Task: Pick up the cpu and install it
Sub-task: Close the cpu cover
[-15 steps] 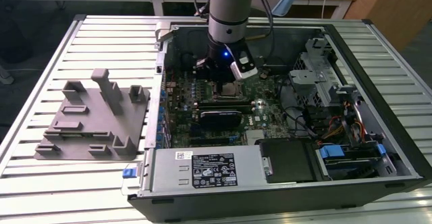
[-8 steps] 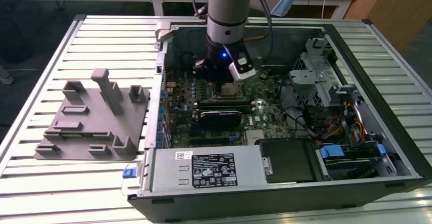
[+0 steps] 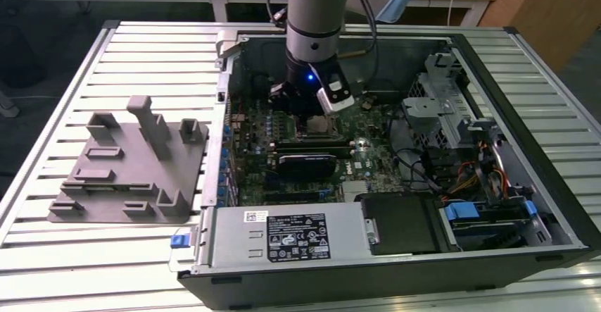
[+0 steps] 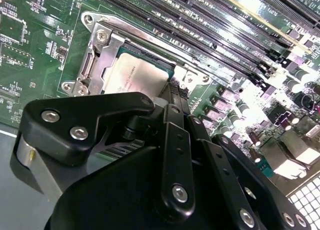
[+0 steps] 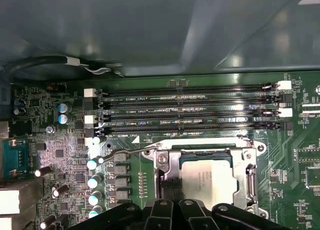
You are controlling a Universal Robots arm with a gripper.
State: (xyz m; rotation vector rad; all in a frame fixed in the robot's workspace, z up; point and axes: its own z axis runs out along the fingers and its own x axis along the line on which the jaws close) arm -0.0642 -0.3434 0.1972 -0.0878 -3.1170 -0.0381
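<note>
The cpu (image 4: pixel 136 73), a flat square chip with a silvery top, lies inside the metal socket frame (image 4: pixel 95 57) on the green motherboard (image 4: pixel 35 44). The first wrist view shows the cpu (image 5: pixel 207 177) level within the socket frame (image 5: pixel 250 177). My gripper (image 4: pixel 172 92) hangs right over the socket, its black links covering one edge of the chip, and its tip meets the chip's rim. From the exterior view, the gripper (image 3: pixel 314 118) is low inside the open computer case (image 3: pixel 488 51), over the board's middle. The contact between gripper and cpu is hidden.
A grey plastic fixture block (image 3: pixel 131 164) stands on the slatted table (image 3: pixel 56 256) at the exterior view's left. Memory slots (image 5: pixel 190 109) run beside the socket, with capacitors (image 5: pixel 92 182) and a thin lever wire (image 5: pixel 125 152) close by. The power supply (image 3: pixel 291 238) and drive cage (image 3: pixel 446 86) line the case.
</note>
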